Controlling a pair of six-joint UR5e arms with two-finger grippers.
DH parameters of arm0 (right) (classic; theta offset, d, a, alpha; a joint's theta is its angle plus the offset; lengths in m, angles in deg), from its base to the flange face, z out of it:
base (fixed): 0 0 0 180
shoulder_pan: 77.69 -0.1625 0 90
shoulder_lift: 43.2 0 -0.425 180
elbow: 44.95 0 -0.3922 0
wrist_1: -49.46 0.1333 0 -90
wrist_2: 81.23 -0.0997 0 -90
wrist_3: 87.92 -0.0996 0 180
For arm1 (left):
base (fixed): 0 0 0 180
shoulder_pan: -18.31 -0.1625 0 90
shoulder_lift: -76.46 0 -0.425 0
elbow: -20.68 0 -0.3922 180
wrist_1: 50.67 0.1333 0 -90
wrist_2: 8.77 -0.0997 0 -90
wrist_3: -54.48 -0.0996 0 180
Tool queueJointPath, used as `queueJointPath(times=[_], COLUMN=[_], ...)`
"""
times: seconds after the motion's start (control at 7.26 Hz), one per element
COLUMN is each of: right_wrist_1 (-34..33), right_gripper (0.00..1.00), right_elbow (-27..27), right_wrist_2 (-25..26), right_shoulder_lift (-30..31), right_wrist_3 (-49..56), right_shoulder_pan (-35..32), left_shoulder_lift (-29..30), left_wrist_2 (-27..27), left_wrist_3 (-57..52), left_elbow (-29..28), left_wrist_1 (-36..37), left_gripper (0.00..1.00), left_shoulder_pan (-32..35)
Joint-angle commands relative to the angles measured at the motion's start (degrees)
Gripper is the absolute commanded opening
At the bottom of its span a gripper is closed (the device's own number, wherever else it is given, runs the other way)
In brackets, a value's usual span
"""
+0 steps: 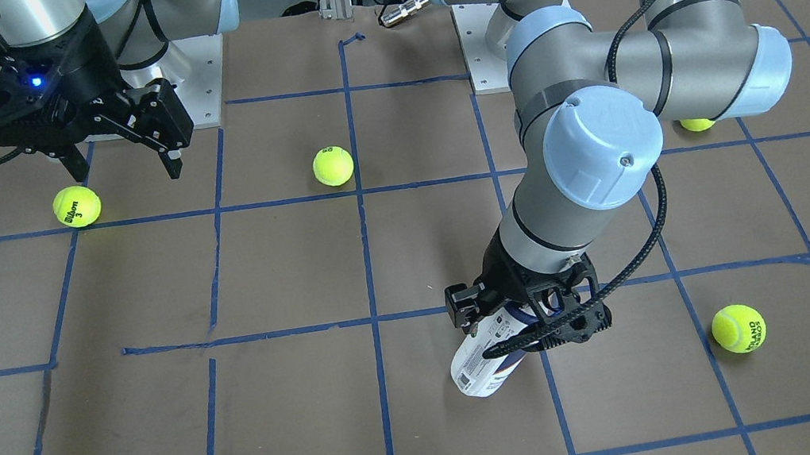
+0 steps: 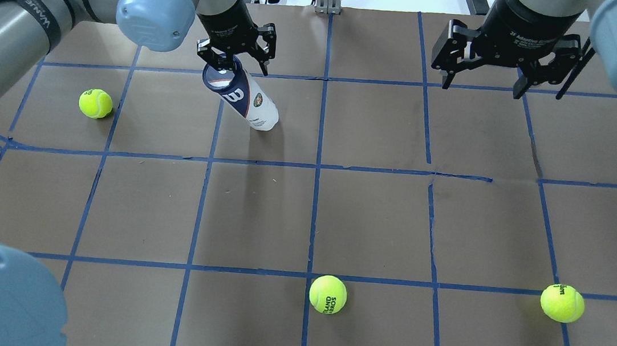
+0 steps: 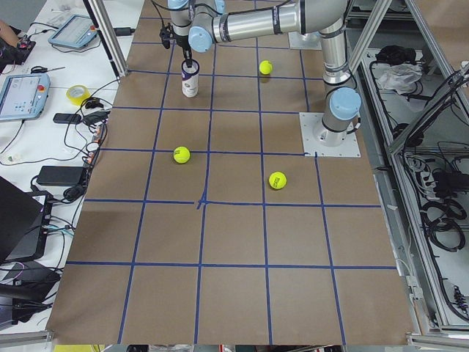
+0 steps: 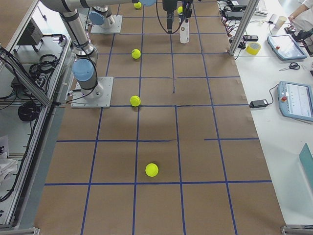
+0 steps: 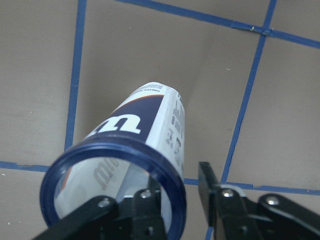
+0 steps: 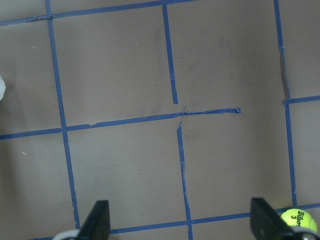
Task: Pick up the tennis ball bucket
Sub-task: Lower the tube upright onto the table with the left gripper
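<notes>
The tennis ball bucket (image 2: 247,100) is a slim white can with a navy band and an open navy rim. It also shows in the front view (image 1: 484,370) and the left wrist view (image 5: 150,120). My left gripper (image 2: 233,66) is partly open at its rim wall, with one finger inside the can and the other finger (image 5: 212,187) outside. The can is tilted, top toward my left. Its base is low over the table, and I cannot tell whether it touches. My right gripper (image 2: 481,88) is open and empty, well to the right and above the table.
Loose yellow-green tennis balls lie around: one left of the can (image 2: 95,103), one at the near middle (image 2: 328,293), one at the near right (image 2: 562,303), and one half hidden under the left arm (image 1: 696,124). Blue tape lines grid the brown table (image 2: 372,220).
</notes>
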Motion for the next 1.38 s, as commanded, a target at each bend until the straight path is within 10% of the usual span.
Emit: queueJointPath(times=[0.0,1.24], right_wrist_1=[0.05,0.4], right_gripper=[1.0,1.0], right_elbow=[0.03,0.12], right_wrist_2=[0.1,0.19], right_shoulder_lift=[-0.02,0.33], right_wrist_3=[0.07,0.07], right_shoulder_pan=[0.04,0.04], left_shoulder_lift=[-0.52,0.54], left_wrist_2=[0.36,0.53], left_wrist_3=[1.09,-1.63], left_elbow=[-0.93,-3.39], left_wrist_1=[-0.09,0.35], left_gripper=[0.99,0.97], left_shoulder_pan=[0.29,0.29])
